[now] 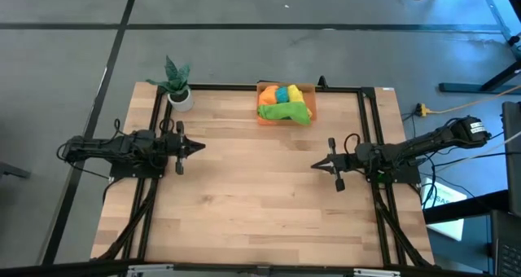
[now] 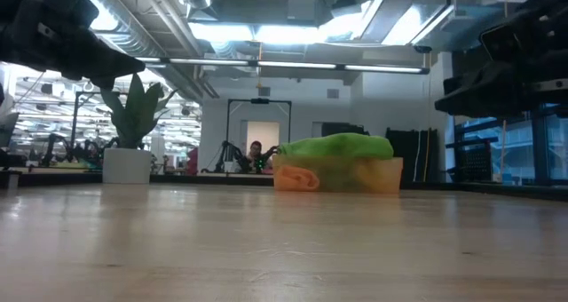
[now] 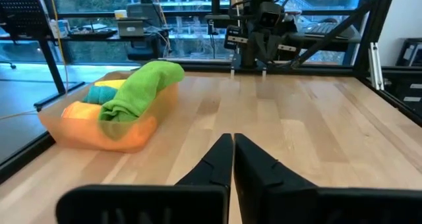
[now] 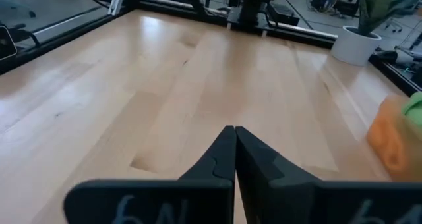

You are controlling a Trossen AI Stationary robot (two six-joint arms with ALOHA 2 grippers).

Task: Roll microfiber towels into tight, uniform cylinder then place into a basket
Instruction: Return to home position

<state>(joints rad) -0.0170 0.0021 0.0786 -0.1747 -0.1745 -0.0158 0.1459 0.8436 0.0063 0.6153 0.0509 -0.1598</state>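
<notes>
Microfiber towels sit in the orange basket at 12 o'clock on your desk
Your left tool at 9 o'clock and right tool at 3 are both closed, holding nothing

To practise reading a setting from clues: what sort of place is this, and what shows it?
Probably a robotics lab in an open-plan workspace: a framed wooden table with the left end effector and right end effector parked at its sides, exposed ceiling ducts, and cluttered workstations behind.

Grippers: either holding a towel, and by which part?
Nothing held. Left gripper and right gripper have jaws shut, empty; the towels lie in the basket.
</notes>
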